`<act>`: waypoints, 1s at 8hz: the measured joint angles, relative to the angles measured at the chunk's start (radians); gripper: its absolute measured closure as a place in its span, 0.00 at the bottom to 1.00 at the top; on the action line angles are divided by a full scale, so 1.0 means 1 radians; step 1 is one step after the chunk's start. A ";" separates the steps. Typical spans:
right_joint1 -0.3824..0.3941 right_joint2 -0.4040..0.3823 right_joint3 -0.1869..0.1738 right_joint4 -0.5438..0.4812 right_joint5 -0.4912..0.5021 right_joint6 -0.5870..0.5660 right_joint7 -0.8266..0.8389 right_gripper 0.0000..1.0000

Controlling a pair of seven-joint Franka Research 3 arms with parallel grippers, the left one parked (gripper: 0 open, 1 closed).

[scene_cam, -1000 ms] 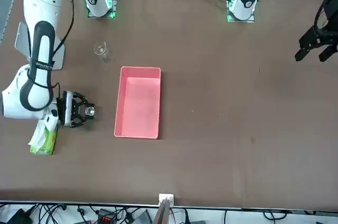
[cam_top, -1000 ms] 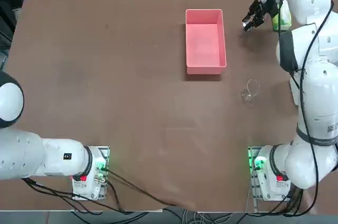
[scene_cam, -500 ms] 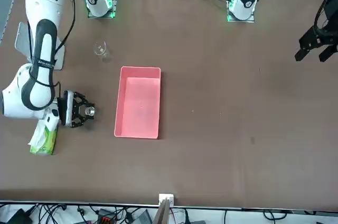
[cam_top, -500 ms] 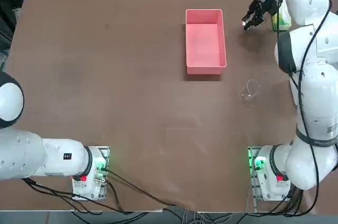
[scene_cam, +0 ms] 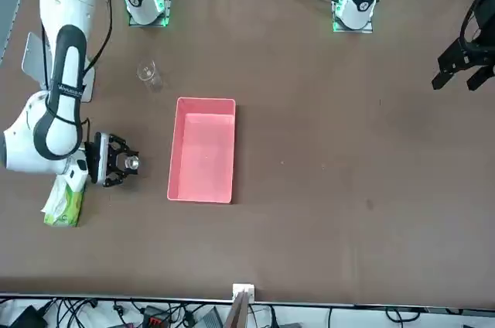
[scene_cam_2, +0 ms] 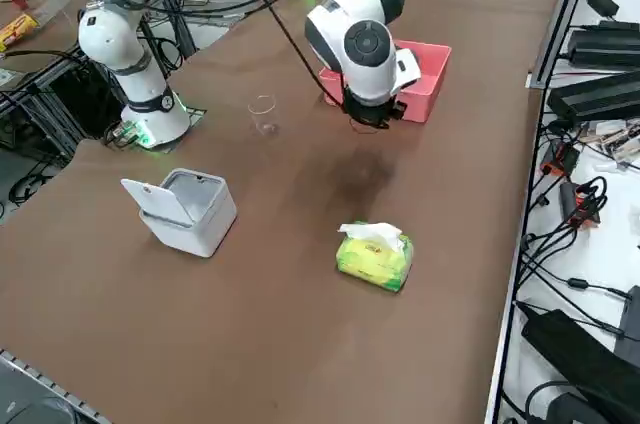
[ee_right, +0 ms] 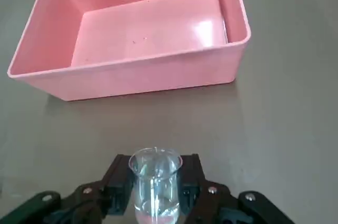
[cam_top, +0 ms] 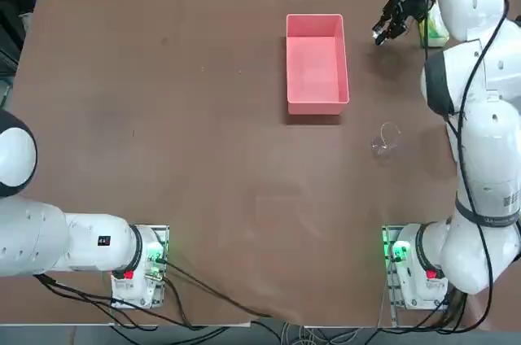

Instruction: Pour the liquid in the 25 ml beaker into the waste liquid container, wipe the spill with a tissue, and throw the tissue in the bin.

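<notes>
My right gripper (ee_right: 156, 174) is shut on the 25 ml beaker (ee_right: 155, 187), a tiny clear glass held upright with clear liquid in it. It hangs above the table beside the long side wall of the waste liquid container (ee_right: 148, 34), a pink tray (cam_top: 317, 64), and apart from it. In the top view the gripper (cam_top: 388, 24) is to the right of the tray's far end. A white tissue (scene_cam_2: 372, 234) sticks up from its green pack (scene_cam_2: 375, 256). The bin (scene_cam_2: 190, 209) stands open near the table's right edge.
A larger clear glass beaker (cam_top: 385, 140) stands on the table between the tray and the right arm's base. The green pack (scene_cam: 66, 203) lies just under the right arm's forearm. Cables and power strips run beyond the table's far edge.
The right gripper has barely moved with the beaker in it. Nothing else has moved.
</notes>
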 joint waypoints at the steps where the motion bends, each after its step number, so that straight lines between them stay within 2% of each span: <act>1: 0.013 0.000 -0.008 0.000 0.000 0.000 0.006 0.53; 8: 0.138 -0.002 -0.090 0.001 0.000 0.000 0.099 0.53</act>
